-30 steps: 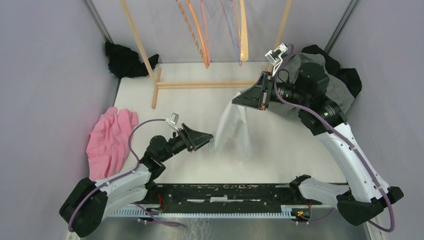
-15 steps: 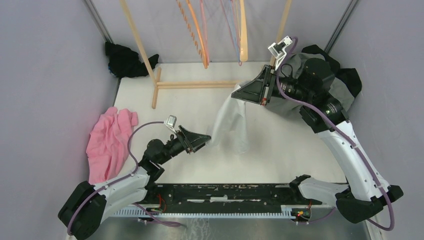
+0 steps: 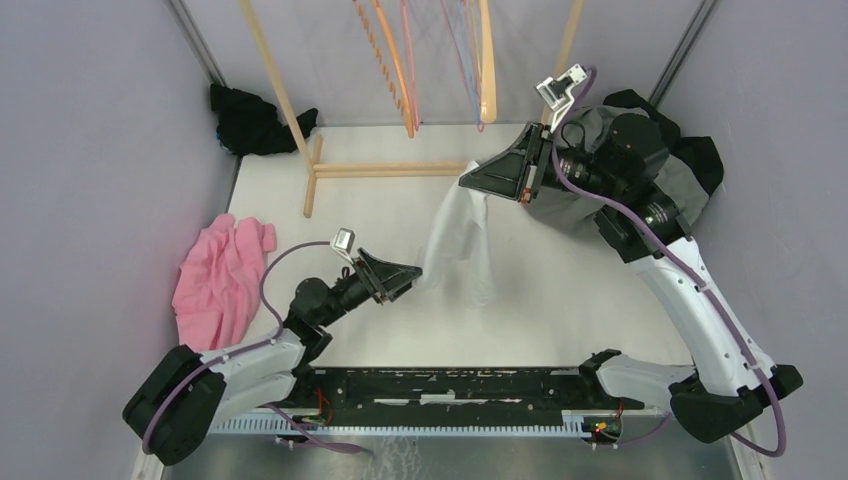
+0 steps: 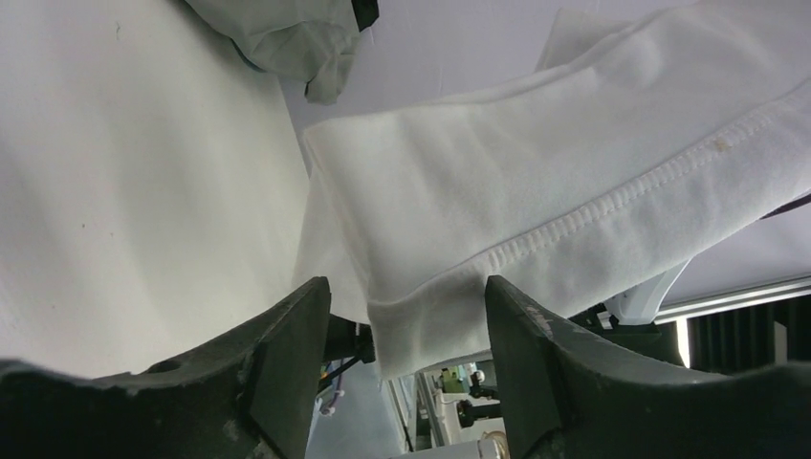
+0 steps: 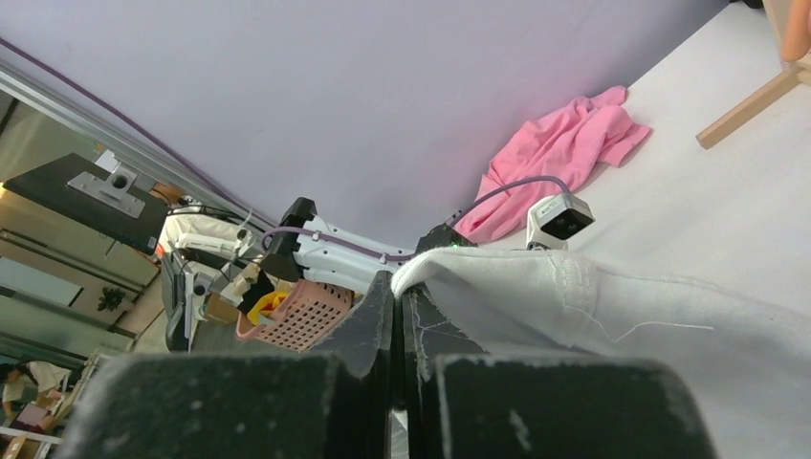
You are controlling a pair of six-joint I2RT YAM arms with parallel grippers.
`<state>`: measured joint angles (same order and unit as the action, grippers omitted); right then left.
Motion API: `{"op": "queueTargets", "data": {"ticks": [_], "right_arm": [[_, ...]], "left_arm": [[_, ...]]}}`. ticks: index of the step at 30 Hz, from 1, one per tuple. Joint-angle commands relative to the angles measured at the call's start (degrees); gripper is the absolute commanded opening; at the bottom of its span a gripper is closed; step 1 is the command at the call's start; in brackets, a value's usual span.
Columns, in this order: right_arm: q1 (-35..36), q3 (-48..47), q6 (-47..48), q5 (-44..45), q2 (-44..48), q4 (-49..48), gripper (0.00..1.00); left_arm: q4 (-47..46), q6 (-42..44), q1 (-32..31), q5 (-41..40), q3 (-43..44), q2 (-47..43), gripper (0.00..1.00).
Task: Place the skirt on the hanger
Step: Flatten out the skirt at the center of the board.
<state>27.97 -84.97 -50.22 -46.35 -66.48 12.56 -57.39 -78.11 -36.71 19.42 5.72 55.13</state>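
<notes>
Left wrist: skirt (image 4: 536,191) btwn gripper (image 4: 406,320) jaws

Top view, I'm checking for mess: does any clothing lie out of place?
Yes. A pink garment lies crumpled at the left edge of the table, a black garment is bunched in the far left corner, and a grey-black heap sits in the far right corner.

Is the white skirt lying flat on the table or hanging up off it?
Hanging: the skirt droops from the right gripper's shut fingers.

The hangers (image 3: 487,70) run off the overhead view's top edge.
</notes>
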Motion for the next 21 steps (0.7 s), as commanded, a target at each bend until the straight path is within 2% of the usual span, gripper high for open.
{"op": "queueTargets", "data": {"ticks": [1, 7, 11, 14, 17, 21], "right_arm": [[-0.24, 0.27, -2.43, -0.77, 0.05, -7.17, 0.01], [-0.27, 2.98, -2.76, -0.81, 0.96, -8.05, 0.01], [-0.51, 4.72, -2.08, -0.76, 2.0, -7.34, 0.01], [-1.15, 5.31, 0.28, -0.85, 2.95, -3.62, 0.01], [-2.16, 5.87, 3.78, -0.77, 4.77, 1.66, 0.01], [-4.12, 8.46, 7.31, -0.24, 7.29, 7.3, 0.01]], "left_arm": [[-8.52, -4.26, 0.15, 0.17, 0.09, 1.98, 0.63], [-11.78, -6.15, 0.12, 0.03, 2.4, 5.27, 0.45], [-14.97, -7.83, 0.22, 0.63, 3.11, 7.2, 0.23], [-12.74, -8.12, 0.81, 1.67, 3.78, 5.14, 0.06], [-3.54, -6.62, 2.72, 2.66, 5.27, -1.56, 0.03], [28.36, 5.25, 6.45, 1.65, 15.19, -15.18, 0.03]]}}
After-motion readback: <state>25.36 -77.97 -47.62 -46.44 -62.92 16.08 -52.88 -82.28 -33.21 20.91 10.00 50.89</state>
